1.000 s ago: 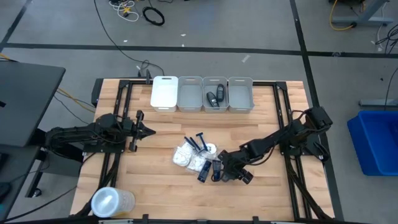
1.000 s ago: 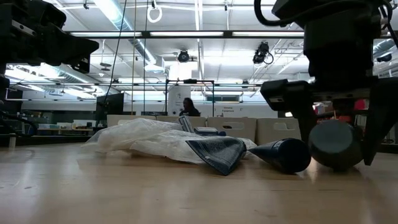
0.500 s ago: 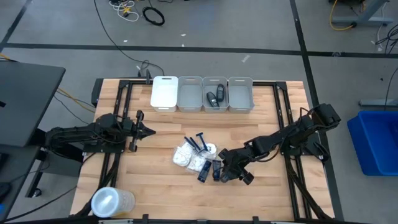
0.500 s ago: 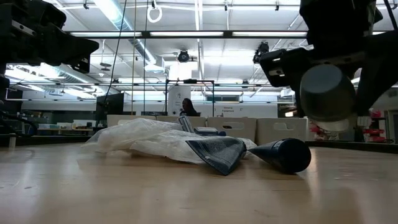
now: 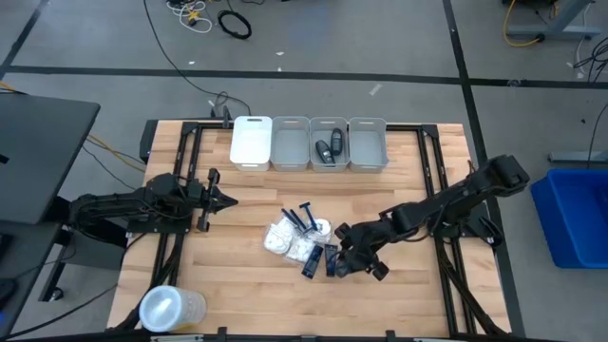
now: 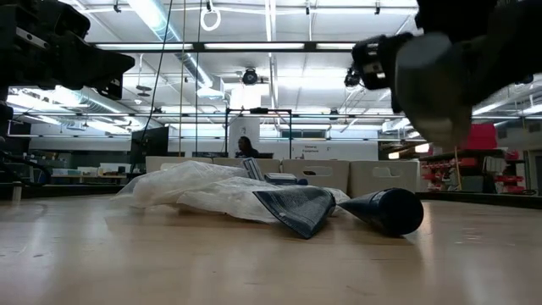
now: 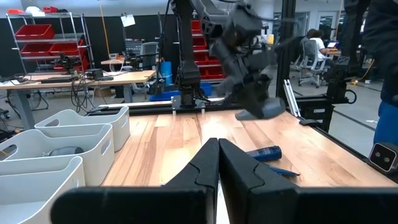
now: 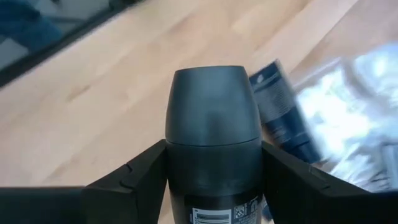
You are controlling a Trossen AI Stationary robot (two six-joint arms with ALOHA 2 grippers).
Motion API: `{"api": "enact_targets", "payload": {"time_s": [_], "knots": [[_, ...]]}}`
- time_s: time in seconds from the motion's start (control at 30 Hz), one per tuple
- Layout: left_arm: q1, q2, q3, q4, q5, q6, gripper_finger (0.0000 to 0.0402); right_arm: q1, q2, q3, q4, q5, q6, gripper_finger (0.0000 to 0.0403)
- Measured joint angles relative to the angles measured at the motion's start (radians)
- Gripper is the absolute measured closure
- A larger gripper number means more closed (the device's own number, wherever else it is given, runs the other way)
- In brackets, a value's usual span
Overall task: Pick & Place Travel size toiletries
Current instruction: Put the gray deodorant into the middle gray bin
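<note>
Smooth pale wood table (image 5: 247,190), crinkly, seemingly plastic packets (image 5: 285,237), matt dark plastic container (image 8: 214,134)

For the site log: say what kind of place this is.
Probably a robotics lab or workshop. Shelves of red bins line the wall, workbenches carry cables and gear, long ceiling lights run overhead, and a person sits at a desk.

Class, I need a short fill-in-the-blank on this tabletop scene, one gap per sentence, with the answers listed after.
1. The right gripper holds a dark oblong ____ between its fingers.
2. Of the four bins, the ____ from the left holds dark items.
3. The left gripper has its fingers ____.
4. The clear lidded tub stands at the table's front-____ corner.

Missing words: container; third; shut; left
</note>
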Motion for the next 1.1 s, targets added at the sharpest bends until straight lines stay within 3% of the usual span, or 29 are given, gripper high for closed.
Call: {"api": "enact_targets", "payload": {"time_s": [0.37, 0.73, 0.93, 1.1], "knots": [[0.000, 0.000, 0.000, 0.000, 0.000, 0.000, 0.0386, -0.084, -0.173, 0.000, 0.009, 0.001, 0.018, 0.0182], [0.000, 0.000, 0.000, 0.000, 0.000, 0.000, 0.0386, -0.197, -0.195, 0.000, 0.008, 0.001, 0.076, 0.0182], [0.000, 0.000, 0.000, 0.000, 0.000, 0.000, 0.0385, -0.284, -0.194, 0.000, 0.015, 0.121, 0.153, 0.0175], [0.000, 0.000, 0.000, 0.000, 0.000, 0.000, 0.0385, -0.361, -0.194, 0.000, 0.016, 0.141, 0.162, 0.0179]]}}
